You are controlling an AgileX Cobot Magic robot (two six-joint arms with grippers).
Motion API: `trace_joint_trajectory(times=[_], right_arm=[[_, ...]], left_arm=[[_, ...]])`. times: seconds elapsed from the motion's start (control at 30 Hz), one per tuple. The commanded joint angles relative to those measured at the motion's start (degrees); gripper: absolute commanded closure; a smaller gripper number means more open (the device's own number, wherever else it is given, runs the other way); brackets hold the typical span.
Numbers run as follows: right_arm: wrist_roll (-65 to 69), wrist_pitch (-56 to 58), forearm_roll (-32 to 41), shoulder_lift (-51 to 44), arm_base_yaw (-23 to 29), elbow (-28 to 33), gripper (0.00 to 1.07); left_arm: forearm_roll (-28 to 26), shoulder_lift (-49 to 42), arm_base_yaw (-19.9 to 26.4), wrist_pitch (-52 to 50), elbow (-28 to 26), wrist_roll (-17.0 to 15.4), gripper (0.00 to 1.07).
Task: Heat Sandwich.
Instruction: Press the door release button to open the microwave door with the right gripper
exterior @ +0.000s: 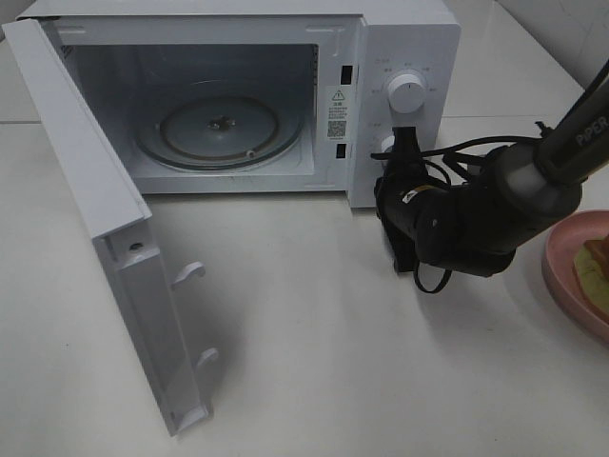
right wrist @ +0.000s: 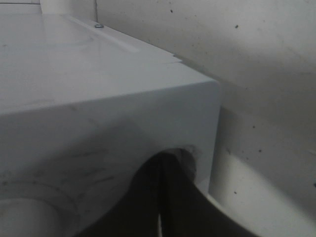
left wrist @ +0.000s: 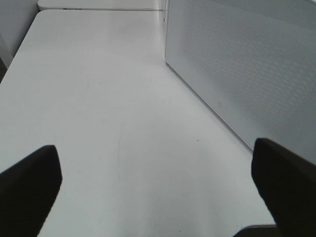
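The sandwich (exterior: 596, 259) lies on the pink plate (exterior: 561, 276) well right of the open microwave (exterior: 404, 48), whose lower knob (exterior: 384, 143) the pinched-together right claw (right wrist: 161, 170) could bump; the left claw (left wrist: 158, 190) gapes empty over the tabletop (exterior: 314, 343).

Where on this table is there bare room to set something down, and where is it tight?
Bare table lies before the microwave, between its open door and the right arm. The turntable inside is bare too. Tight: by the control panel, where the right gripper sits, and near the pink plate at the right edge.
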Motion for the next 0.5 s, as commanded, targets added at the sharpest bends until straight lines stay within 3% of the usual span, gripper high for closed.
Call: trace_joint_trajectory(times=[0.03, 0.5], right_arm=[[0.11, -8.25, -2.23, -2.41, -1.60, -1.09, 1.07], [-0.11, -6.82, -2.58, -2.41, -1.60, -1.09, 1.07]], left_arm=[[-0.46, -1.09, -0.34, -0.52, 0.00, 0.00, 0.07], [-0.46, -1.09, -0.34, -0.52, 0.00, 0.00, 0.07]])
